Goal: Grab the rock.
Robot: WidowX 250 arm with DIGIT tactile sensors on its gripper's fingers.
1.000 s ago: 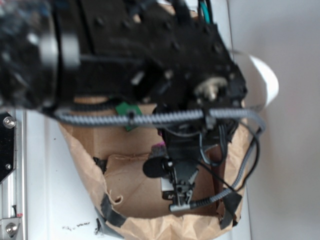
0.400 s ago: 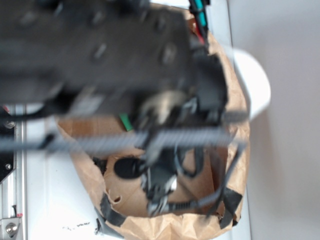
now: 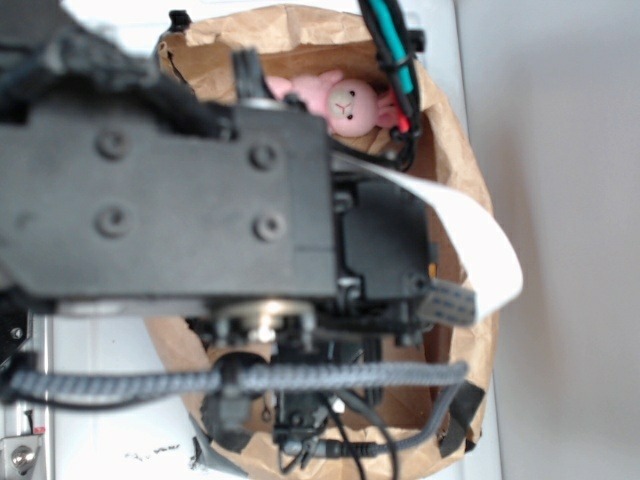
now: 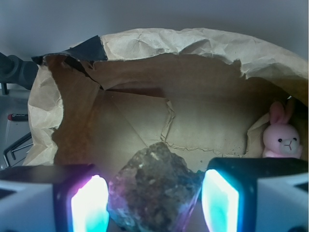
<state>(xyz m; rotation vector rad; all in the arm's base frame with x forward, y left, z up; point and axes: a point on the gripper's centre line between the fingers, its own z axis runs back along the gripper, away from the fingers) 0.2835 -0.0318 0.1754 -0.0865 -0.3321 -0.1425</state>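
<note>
The rock [image 4: 154, 186], a rough dark brown-grey lump, is held in my gripper above the floor of the brown paper bag [image 4: 193, 41] in the wrist view. It sits directly between my gripper's [image 4: 154, 203] two glowing pads. The left pad [image 4: 89, 205] is at the rock's edge, and the right pad [image 4: 219, 200] touches the rock too. The jaws are closed on the rock. In the exterior view my arm [image 3: 180, 210] covers the bag's middle, hiding the rock and the fingertips.
A pink plush bunny [image 3: 345, 103] sits against the bag's back wall, at the right [image 4: 281, 137] in the wrist view. Black tape patches [image 3: 462, 415] hold the crumpled bag rim [image 3: 300, 25]. The bag walls rise on all sides.
In the exterior view the arm has swung across and now covers most of the bag. The pink bunny at the back has come into sight.
</note>
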